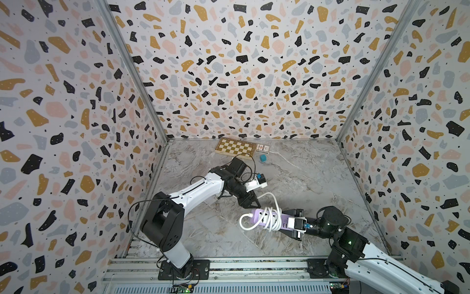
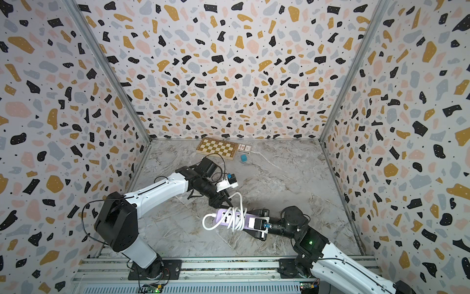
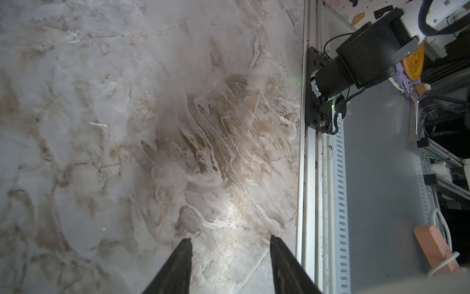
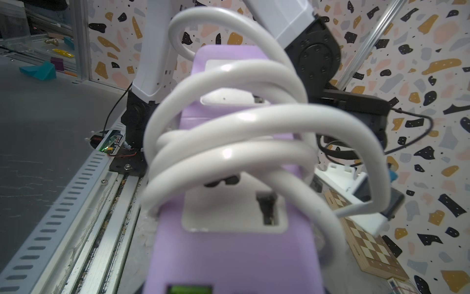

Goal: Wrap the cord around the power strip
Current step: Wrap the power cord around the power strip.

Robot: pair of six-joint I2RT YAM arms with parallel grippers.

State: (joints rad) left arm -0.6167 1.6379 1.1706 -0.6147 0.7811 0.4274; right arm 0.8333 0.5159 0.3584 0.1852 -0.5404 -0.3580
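The right gripper (image 1: pixel 289 222) has its jaws clamped on one end of the power strip (image 1: pixel 255 213), toward the front of the tabletop (image 1: pixel 305 178). The cord (image 1: pixel 271 216) is looped loosely around the strip's middle. The left gripper (image 1: pixel 255 203), just beside the coils, has its jaws apart and empty. With nothing pinning the cord's free end, the slack turns may spring open or slide off.

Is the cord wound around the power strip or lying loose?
Wound: several cord loops circle the power strip mid-length, one slack loop beside its end.
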